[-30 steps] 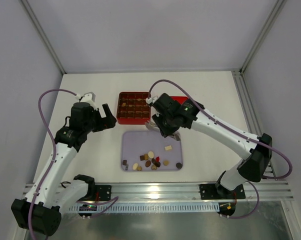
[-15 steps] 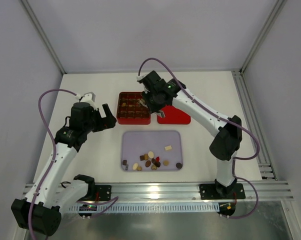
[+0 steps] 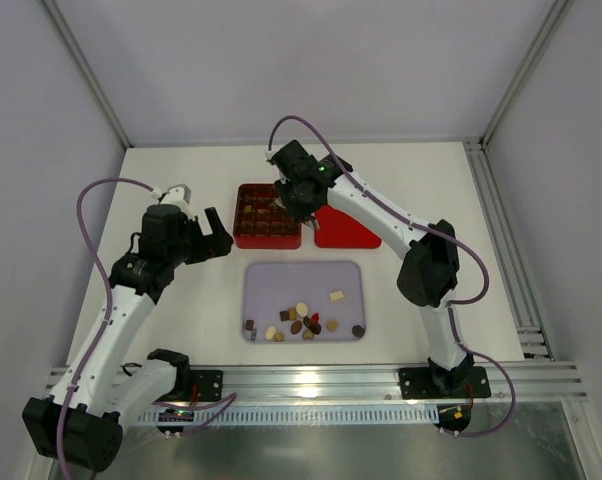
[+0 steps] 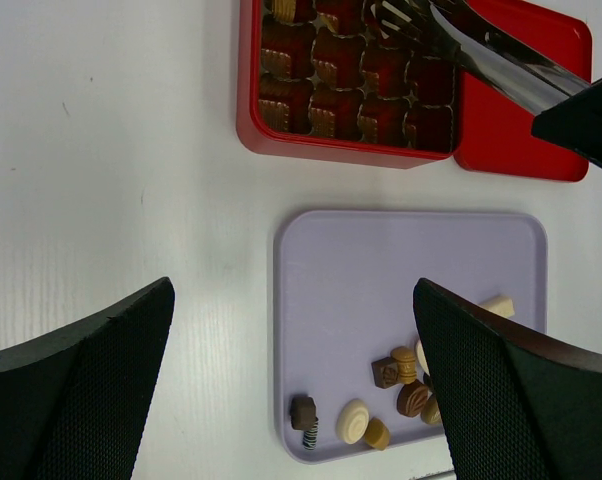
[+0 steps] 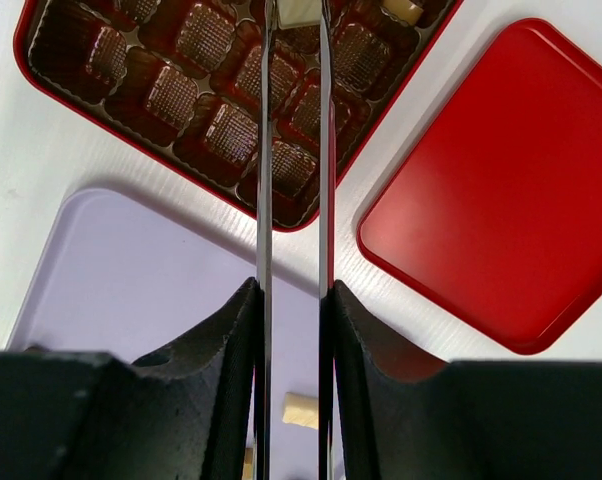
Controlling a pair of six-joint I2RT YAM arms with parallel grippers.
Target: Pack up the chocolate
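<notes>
While it hangs over the box, right gripper (image 5: 298, 22): long thin fingers squeezed in on one cream piece (image 5: 299, 10), held at the very tips. My guess is that's so it can go into a cell without the fingers knocking the dividers.
Cream piece: up in the air above the box's far side; can't tell which cell it's lined up with.
Box (image 4: 331, 155): red, open, with a grid inside. A few tan chocolates (image 4: 278, 62) already sit in the left-hand cells, and the cells under the fingers look empty, so there are plenty of spots to aim for.
Lid (image 5: 501, 190): flat on the table just right of the box, with a small gap between them. Looks parked there so it won't get in the way.
Tray (image 3: 301, 280): lilac, on the near side of the box and apart from it. The other loose chocolates (image 3: 301, 320) bunch along its near edge, and the far half is bare, so that's an easy lane in and out.
Left gripper (image 3: 219, 236): jaws spread wide with nothing in them, over bare table (image 3: 181, 180) left of the box and well clear of the right arm's path.
</notes>
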